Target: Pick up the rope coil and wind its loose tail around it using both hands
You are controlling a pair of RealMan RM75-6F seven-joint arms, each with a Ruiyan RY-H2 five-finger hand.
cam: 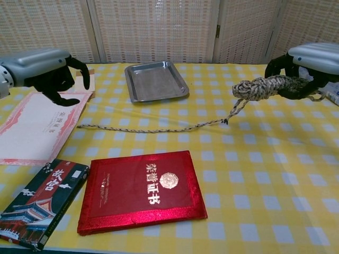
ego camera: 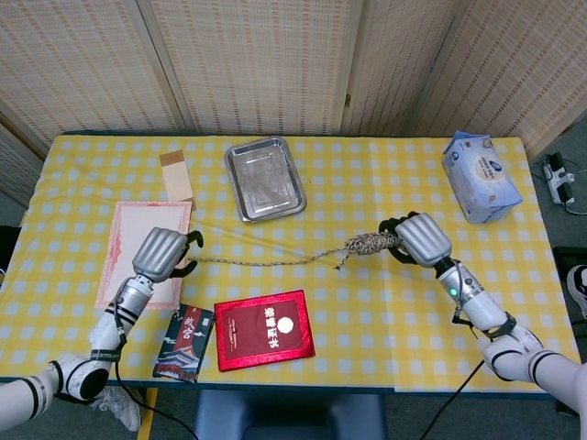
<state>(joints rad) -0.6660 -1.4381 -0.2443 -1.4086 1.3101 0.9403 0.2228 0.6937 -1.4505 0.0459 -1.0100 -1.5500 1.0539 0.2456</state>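
My right hand (ego camera: 417, 238) (cam: 307, 66) grips the speckled rope coil (ego camera: 371, 244) (cam: 262, 87) and holds it lifted above the yellow checked table (ego camera: 385, 312). The coil's loose tail (ego camera: 266, 262) (cam: 153, 127) drops from it and trails left across the cloth. The tail's far end lies just below my left hand (ego camera: 163, 253) (cam: 50, 69). That hand hovers near the tail end with its dark fingers curled, and nothing is visibly in it.
A red booklet (ego camera: 264, 328) (cam: 143, 190) lies in front of the tail. A dark packet (ego camera: 184, 342) and a pink-edged sheet (ego camera: 138, 240) sit at the left. A metal tray (ego camera: 264, 177) is at the back, a tissue pack (ego camera: 480, 176) at far right.
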